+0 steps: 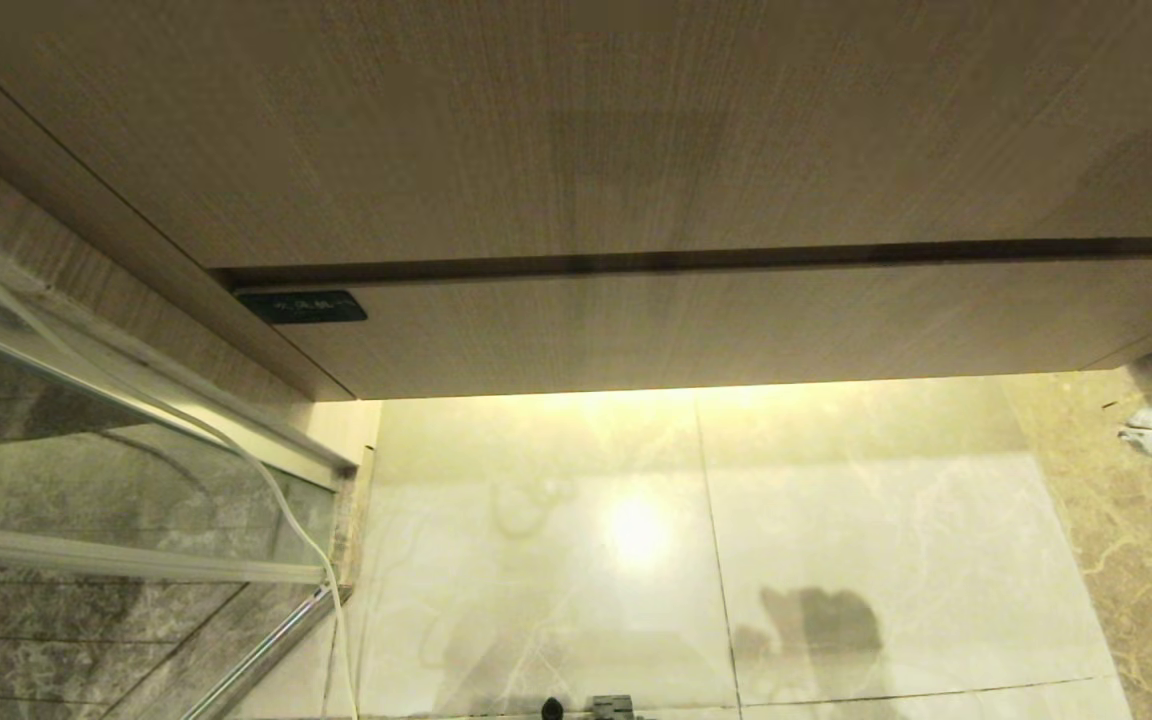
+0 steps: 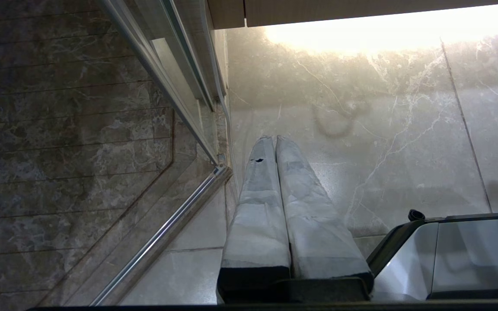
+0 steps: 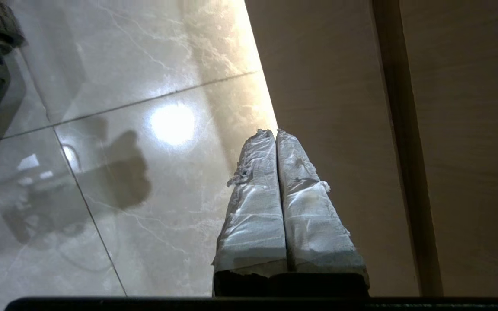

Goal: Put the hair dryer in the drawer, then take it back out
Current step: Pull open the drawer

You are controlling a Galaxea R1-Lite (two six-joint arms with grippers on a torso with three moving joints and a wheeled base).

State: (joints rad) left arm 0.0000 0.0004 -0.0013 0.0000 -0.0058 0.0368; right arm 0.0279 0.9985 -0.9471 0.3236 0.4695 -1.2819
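— Right fingers (image 3: 257,181) first?

— Pressed flat together, pale wrapping on both, frayed at the tips. Nothing between them. Right gripper (image 3: 276,131) closed and empty.

— And around it?

— Just beside the lower edge of a light wood-grain front, apparently apart from it. Glossy marble floor (image 3: 145,194) beneath, with a bright lamp reflection and the gripper's dark shadow.

— Left fingers (image 2: 301,194)?

— Same wrapping, also closed tight on nothing. Left gripper (image 2: 275,138) pointing down at the floor, close to the glass door (image 2: 102,129) and its metal rail (image 2: 167,237). A corner of the robot base (image 2: 448,255) right beside the arm.

— Drawer (image 1: 716,325)?

— Shut. Flat handleless front, flush under a larger wood panel (image 1: 576,130), with only a dark slot (image 1: 716,260) between the two. Warm light spilling out below onto the tiles.

— Hair dryer?

— In none of the three views; cannot tell where. Not in either gripper.

— Anything else near the cabinet?

— Small black box (image 1: 301,306) at the left end of the drawer front. Thin white cable (image 1: 281,500) hanging down along the glass door at the left.
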